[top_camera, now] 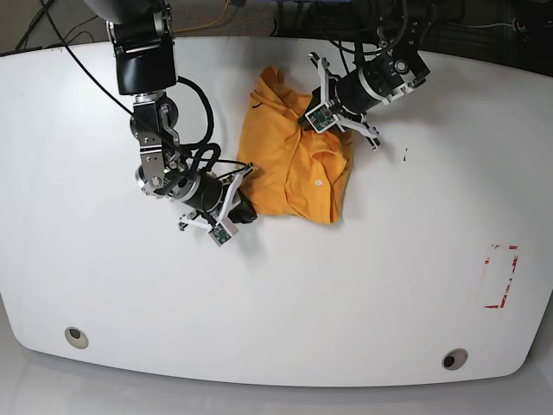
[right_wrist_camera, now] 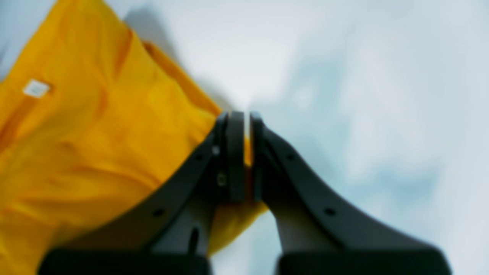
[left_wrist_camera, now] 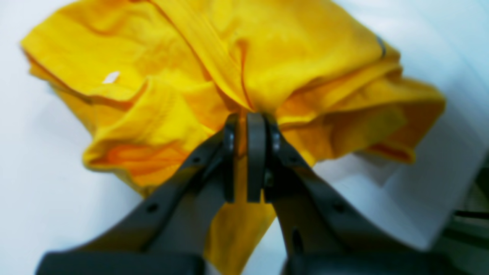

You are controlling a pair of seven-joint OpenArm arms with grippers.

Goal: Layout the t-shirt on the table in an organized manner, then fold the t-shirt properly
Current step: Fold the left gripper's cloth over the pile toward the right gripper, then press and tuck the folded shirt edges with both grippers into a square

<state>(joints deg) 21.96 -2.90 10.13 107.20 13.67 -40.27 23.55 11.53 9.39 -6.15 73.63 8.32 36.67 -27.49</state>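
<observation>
While both pairs of jaws stand clenched on cloth, the entry runs as follows.

Item, left gripper (left_wrist_camera: 246,120): jaws pinched tight on a bunched fold of the t-shirt (left_wrist_camera: 214,72), fabric gathered into the nip and a strip of it trailing down between the arms of the tool. In the base view this gripper (top_camera: 309,117) sits at the garment's far edge, on that view's right side.

Item, right gripper (right_wrist_camera: 243,116): jaws closed on a thin yellow edge of the shirt (right_wrist_camera: 88,145), only a sliver showing between them. In the base view it (top_camera: 244,201) lies at the shirt's near-left corner.

Item, t-shirt (top_camera: 294,160): orange-yellow, crumpled in a heap on the far middle of the table (top_camera: 285,328), folds overlapping, sleeves not to be told apart. White neck label (left_wrist_camera: 111,77) shows on the upper layer (also seen in the right wrist view).

Item, red tape rectangle (top_camera: 500,277): well apart, toward the right edge in the base view. Two grey grommets (top_camera: 76,335) near the front rim.

Step in hand, by judgement: the laying-out, not yet the folding; the garment is gripped at two points but lies unspread.

Next move, by judgement: draw the two held points apart and lift slightly so the cloth opens flat; pull evenly, as one grip looks shallow and may slip.
</observation>
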